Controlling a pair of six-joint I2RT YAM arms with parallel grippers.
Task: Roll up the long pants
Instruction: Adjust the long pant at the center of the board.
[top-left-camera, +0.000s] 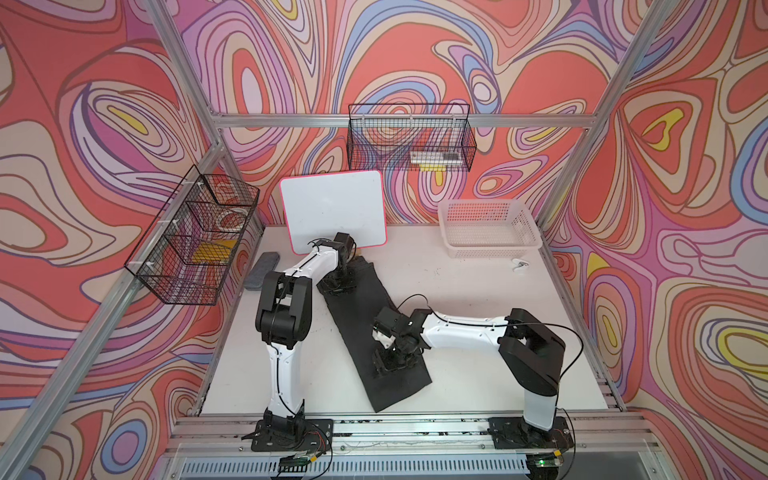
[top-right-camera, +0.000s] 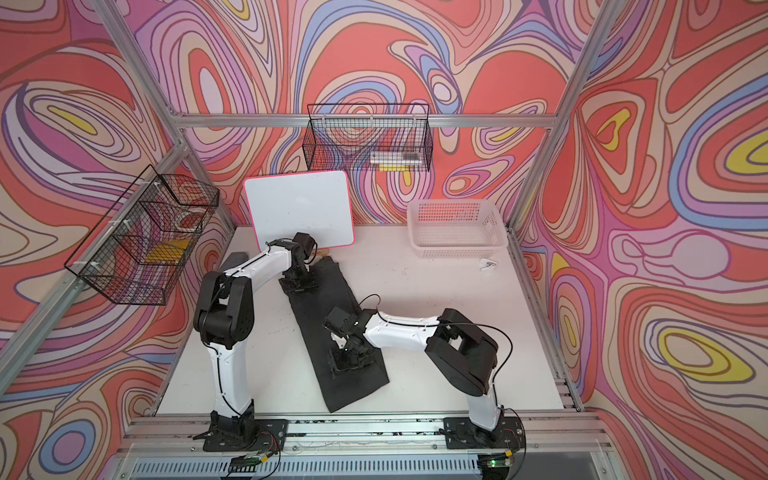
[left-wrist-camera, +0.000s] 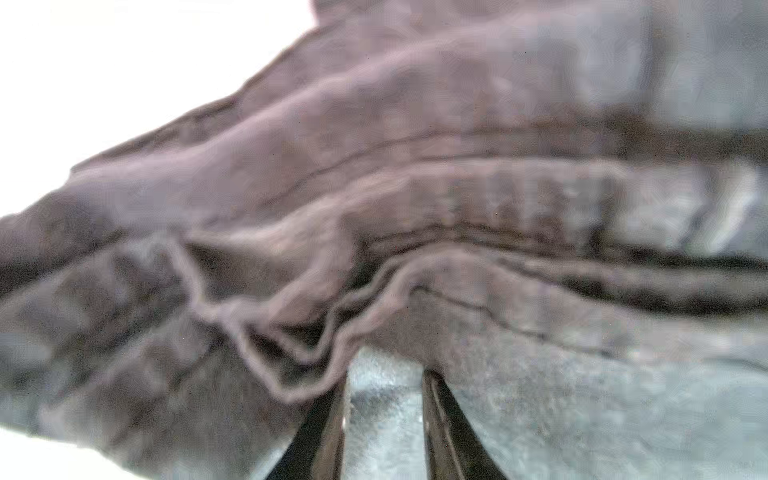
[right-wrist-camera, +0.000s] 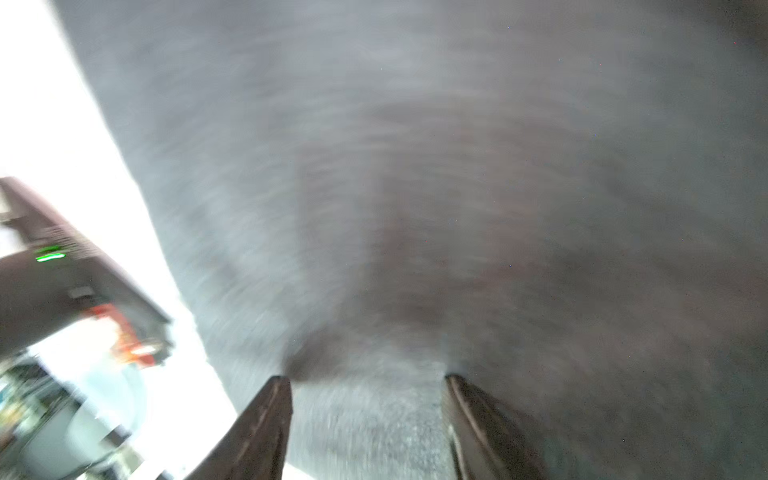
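Whiteboard (top-left-camera: 332, 208) with pink edge is leaning against the back wall (top-left-camera: 415, 62). White plastic basket (top-left-camera: 494, 248) is sitting in the far right corner of the table (top-left-camera: 457, 332); a white clip (top-left-camera: 519, 264) is lying just before it. Grey eraser (top-left-camera: 259, 272) is lying near the left wall (top-left-camera: 83, 166). A wire basket (top-left-camera: 374, 141) is hanging on the back wall, a wire rack (top-left-camera: 174, 266) on the left wall.

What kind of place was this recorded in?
Likely a robot test cell: aluminium frame, swirl-printed walls, left arm and right arm bolted to a rail, the long pants on a white table.
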